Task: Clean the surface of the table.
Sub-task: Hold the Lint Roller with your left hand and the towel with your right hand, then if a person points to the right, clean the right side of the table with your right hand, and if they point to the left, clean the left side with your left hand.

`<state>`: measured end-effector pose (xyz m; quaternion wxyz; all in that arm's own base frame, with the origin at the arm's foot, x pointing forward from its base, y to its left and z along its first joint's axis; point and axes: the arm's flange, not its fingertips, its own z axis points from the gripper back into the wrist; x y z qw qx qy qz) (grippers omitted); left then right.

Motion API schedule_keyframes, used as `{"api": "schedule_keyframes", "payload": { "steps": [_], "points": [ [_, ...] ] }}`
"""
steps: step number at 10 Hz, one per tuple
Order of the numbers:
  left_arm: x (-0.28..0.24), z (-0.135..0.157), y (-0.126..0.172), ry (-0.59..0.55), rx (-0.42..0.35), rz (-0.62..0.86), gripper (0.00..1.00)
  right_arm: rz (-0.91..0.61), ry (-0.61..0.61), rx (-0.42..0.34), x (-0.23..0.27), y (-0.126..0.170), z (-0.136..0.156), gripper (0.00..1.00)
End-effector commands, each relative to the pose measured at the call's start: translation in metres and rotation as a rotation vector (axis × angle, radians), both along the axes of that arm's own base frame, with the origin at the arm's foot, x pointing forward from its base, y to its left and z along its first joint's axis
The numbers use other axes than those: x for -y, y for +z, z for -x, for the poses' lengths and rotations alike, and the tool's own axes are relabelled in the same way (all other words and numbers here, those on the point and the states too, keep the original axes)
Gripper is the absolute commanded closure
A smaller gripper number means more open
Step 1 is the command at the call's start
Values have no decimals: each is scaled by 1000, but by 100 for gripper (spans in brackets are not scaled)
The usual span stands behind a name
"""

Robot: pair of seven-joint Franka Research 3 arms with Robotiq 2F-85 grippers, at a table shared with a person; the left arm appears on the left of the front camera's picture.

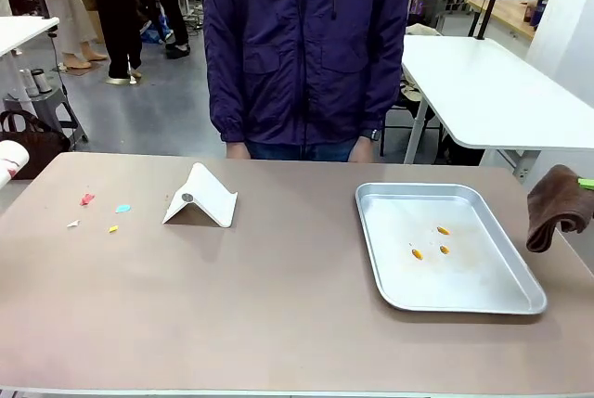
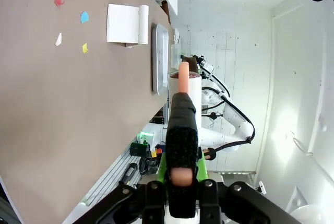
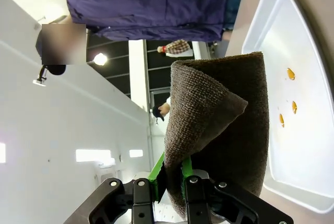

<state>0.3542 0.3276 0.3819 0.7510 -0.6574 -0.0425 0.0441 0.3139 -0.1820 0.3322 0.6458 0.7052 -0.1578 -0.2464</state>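
The beige-brown table (image 1: 278, 305) carries small paper scraps (image 1: 100, 212) in red, blue, white and yellow near its far left. In the left wrist view my left gripper (image 2: 181, 187) is shut on a slim tool (image 2: 182, 130) with a black middle and peach ends, held above the table (image 2: 52, 104), well short of the scraps (image 2: 70, 20). My right gripper (image 3: 168, 179) is shut on a folded brown cloth (image 3: 224, 125). The cloth (image 1: 555, 208) hangs just past the table's right edge, beside the tray.
A white folded wedge (image 1: 200, 199) stands right of the scraps. A silver metal tray (image 1: 451, 187) at the right holds three orange bits (image 1: 434, 241). A person in a purple jacket (image 1: 306, 45) stands at the far edge. A white table (image 1: 492, 92) is behind right.
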Motion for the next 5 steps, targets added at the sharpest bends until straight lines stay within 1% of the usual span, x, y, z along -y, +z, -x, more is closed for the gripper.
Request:
{"api": "schedule_keyframes", "payload": {
  "steps": [1, 5],
  "points": [
    [1, 3, 4, -5, 1, -8, 87, -14, -2, 12, 0, 3, 0, 100],
    [1, 3, 4, -5, 1, -8, 87, -14, -2, 12, 0, 3, 0, 100]
  ]
}}
